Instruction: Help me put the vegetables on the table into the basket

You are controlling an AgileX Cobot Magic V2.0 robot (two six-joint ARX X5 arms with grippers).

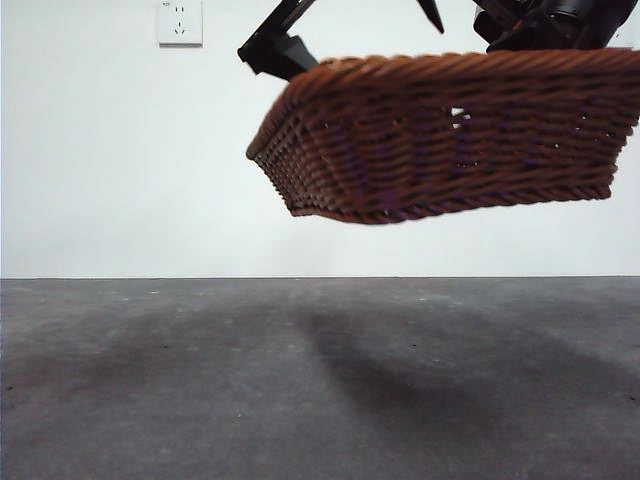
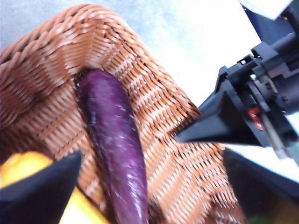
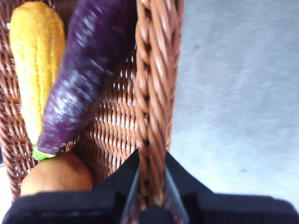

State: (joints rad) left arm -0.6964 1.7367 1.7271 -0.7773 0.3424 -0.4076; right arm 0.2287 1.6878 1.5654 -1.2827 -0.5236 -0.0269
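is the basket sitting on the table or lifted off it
Lifted off. In the front view the basket hangs tilted above the table with bare wall showing beneath it. The right gripper is clamped on its rim.

The right end effector (image 3: 152,196) is clamped shut while the left end effector (image 2: 149,186) hangs open.

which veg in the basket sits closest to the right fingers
The potato: the tan-brown round one lies just beside the right gripper, which clamps the basket rim. The eggplant and corn stretch farther away.

basket (image 1: 450,140) airborne, tilted | table (image 1: 200,380) below, shadowed | outlet (image 1: 180,22) on wall
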